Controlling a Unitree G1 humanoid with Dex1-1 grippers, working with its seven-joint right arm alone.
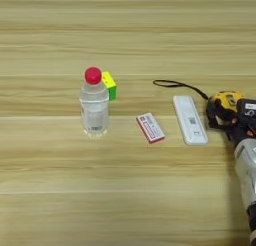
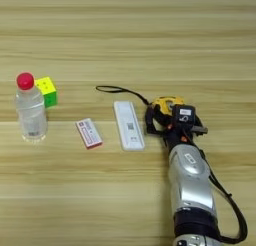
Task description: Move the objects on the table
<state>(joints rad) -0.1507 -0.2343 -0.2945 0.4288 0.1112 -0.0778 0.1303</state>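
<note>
Right eye view showed the gripper [image 2: 161,117] right over the tape measure [image 2: 165,106], its black fingers straddling the yellow case, though whether clamped I cannot tell; the measure lay just right of the remote [image 2: 128,125] on the counter [image 2: 150,35].

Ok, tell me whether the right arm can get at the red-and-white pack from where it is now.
Probably yes. The right gripper is over the tape measure, and only the flat white bar lies between it and the pack.
</note>
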